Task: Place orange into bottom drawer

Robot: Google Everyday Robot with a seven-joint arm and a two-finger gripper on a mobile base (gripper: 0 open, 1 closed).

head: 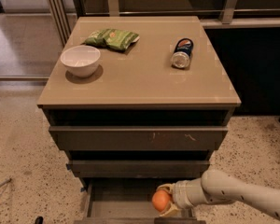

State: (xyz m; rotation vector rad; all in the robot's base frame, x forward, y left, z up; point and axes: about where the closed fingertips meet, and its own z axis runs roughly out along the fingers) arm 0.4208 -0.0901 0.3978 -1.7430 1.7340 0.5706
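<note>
The orange (161, 200) is a round bright orange fruit held in my gripper (164, 200), at the bottom of the view. My arm reaches in from the lower right. The gripper is shut on the orange, one finger above it and one below. It hangs just over the right part of the open bottom drawer (119, 204), a shallow grey-brown tray pulled out under the two upper drawer fronts. I cannot tell whether the orange touches the drawer floor.
On the cabinet top (140, 78) stand a white bowl (80, 60), a green snack bag (112, 38) and a can lying on its side (182, 53). The scratched top drawer front (137, 138) and middle drawer front (137, 168) overhang the open drawer. Speckled floor surrounds the cabinet.
</note>
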